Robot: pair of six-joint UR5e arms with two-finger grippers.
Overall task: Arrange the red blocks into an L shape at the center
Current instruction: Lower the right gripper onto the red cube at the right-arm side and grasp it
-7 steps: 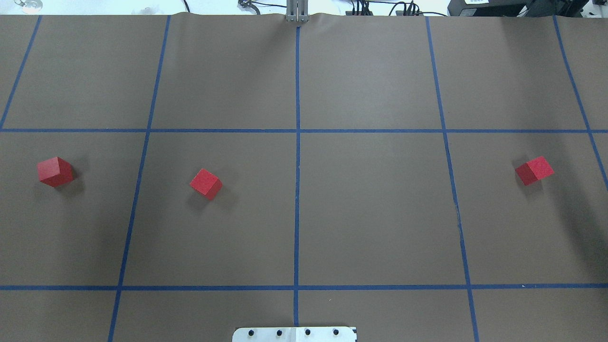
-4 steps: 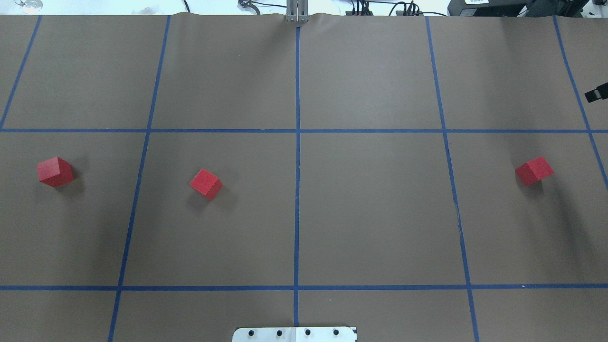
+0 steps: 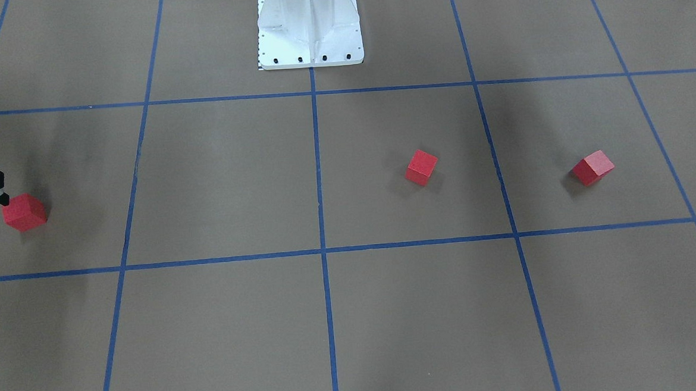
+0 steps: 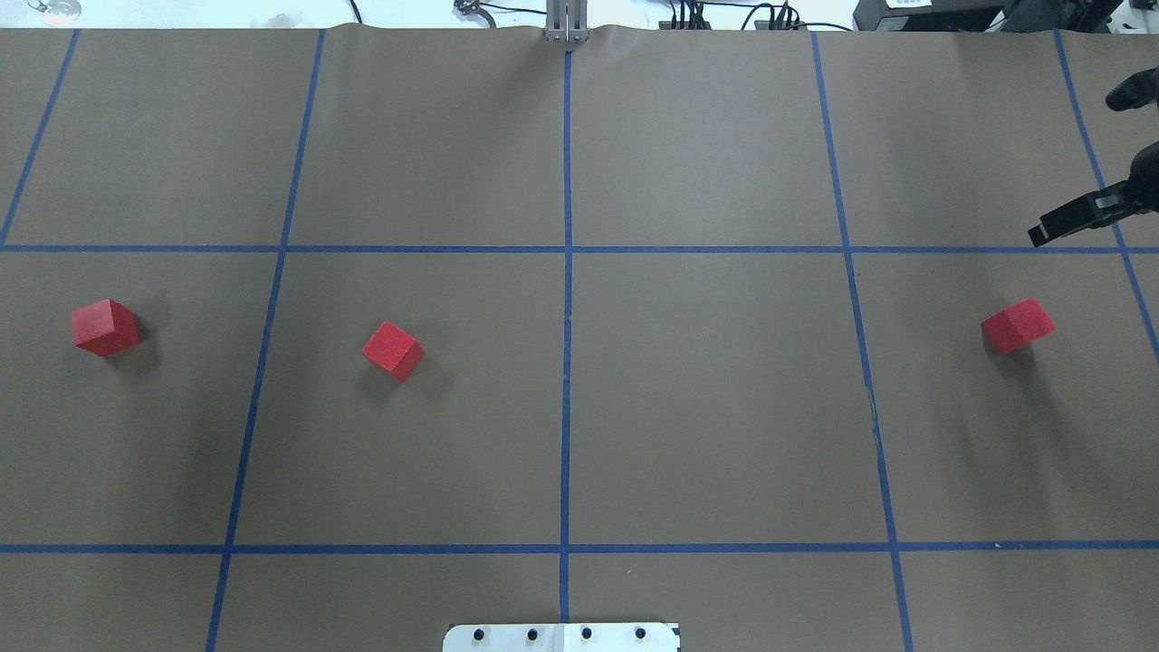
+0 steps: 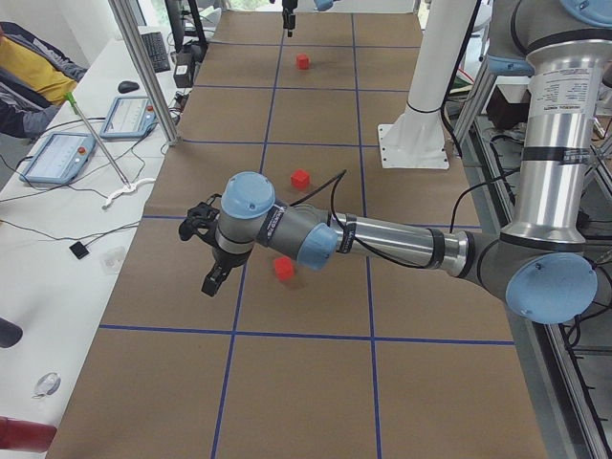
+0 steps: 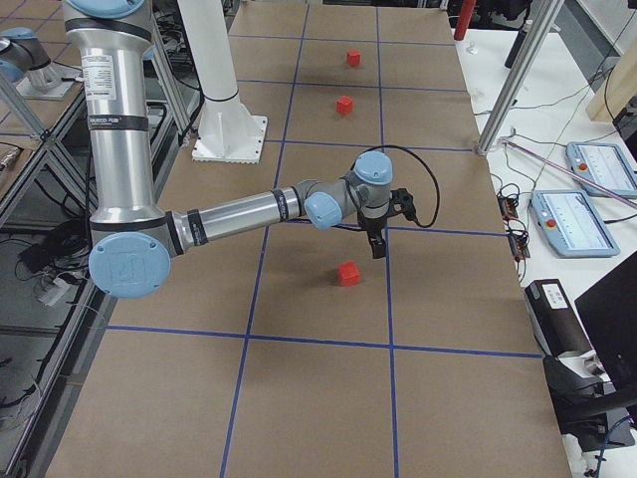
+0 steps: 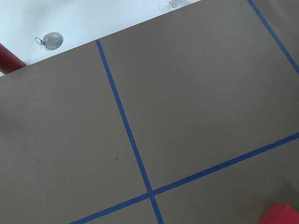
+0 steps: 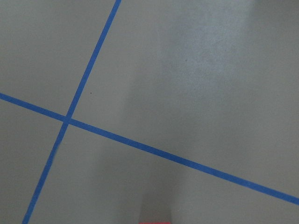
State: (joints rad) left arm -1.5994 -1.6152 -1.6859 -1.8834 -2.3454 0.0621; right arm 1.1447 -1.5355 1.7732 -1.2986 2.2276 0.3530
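Red on brown, three cubes, and overhead you see all of them lying apart on the worktop [image 4: 715,136]. From the center [image 4: 567,398], where a blue tape [image 4: 567,163] line splits the two middle squares, the inner-left block [image 4: 392,350] sits at 9 o'clock inside the left middle square. The far-left block [image 4: 106,327] is further out along 9 o'clock, one square over, past a tape line. The right block [image 4: 1019,325] lies at 3 o'clock, well out, in the square beyond the right middle one. No two touch, and each is turned askew to the grid.

Your right claw [image 4: 1082,213] pokes in from the overhead frame's right edge, at 1 o'clock from the right block and above the worktop, not touching the cube. Only a dark finger and another dark part show there, so you cannot tell how wide it stands. Its wrist camera catches a tape crossing and a sliver of red at 6 o'clock on the frame's bottom edge.

Your left claw [image 5: 206,251] shows only from the left end of the worktop, hovering high up and well clear of the far-left block. From there you cannot tell its opening. Its wrist camera has a red corner at 5 o'clock. The white robot base [image 4: 561,637] sits at 6 o'clock from the center.
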